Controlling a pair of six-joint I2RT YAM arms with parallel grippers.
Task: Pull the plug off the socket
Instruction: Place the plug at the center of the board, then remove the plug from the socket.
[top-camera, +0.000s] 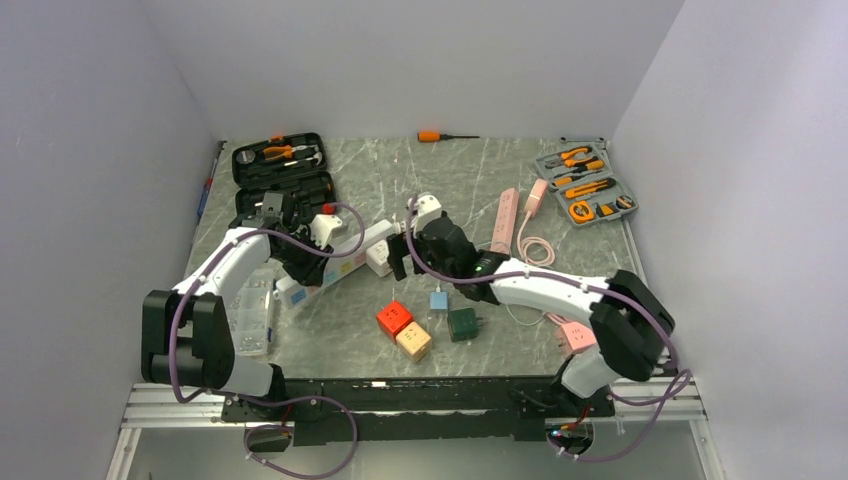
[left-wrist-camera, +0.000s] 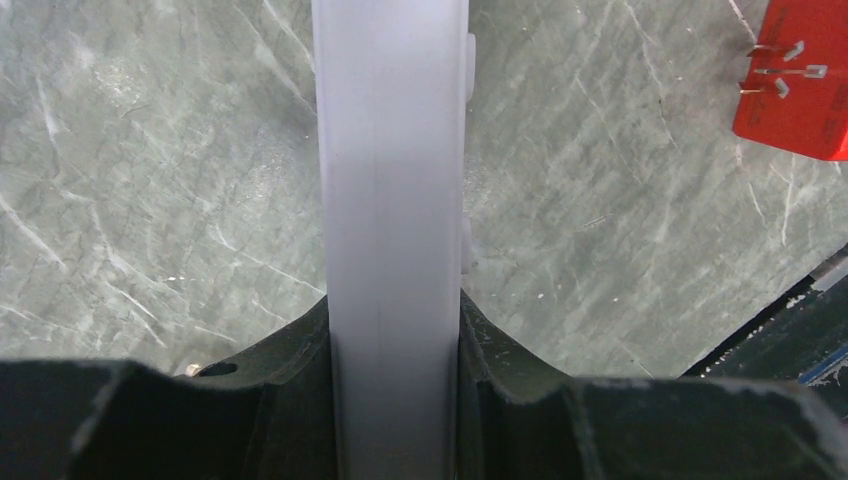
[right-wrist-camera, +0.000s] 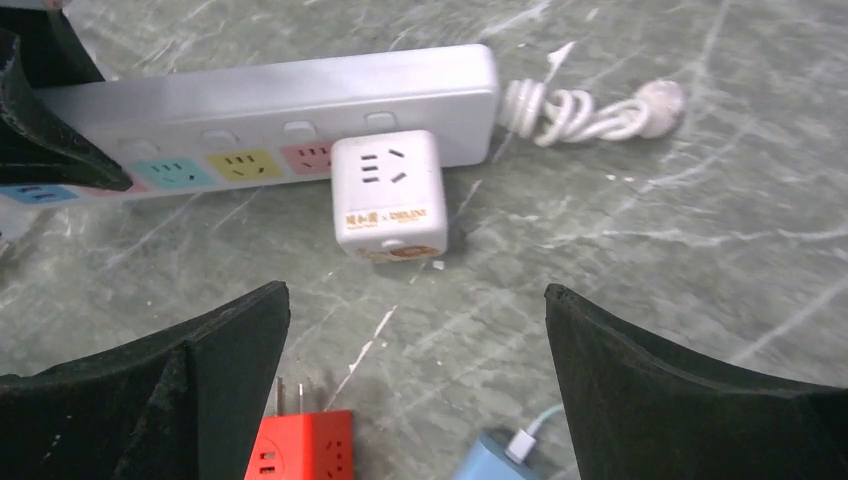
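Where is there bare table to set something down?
Back centre, between black tool case, orange screwdriver and pink power strip; also front edge, left of the red cube adapter. Crowded around the white power strip and white cube adapter.

A plain, pale lilac-grey back wall (top-camera: 420, 60) stands beyond the right claw (top-camera: 401, 252) and the left claw (top-camera: 300, 262). A matching side wall (top-camera: 80, 180) rises outward of the left claw, and another (top-camera: 750, 150) outward of the right. Beneath both lies a grey-green marbled tabletop (top-camera: 500, 340) veined with white. Behind them, a metal rail (top-camera: 160, 405) edges its near side. The light is soft and even.
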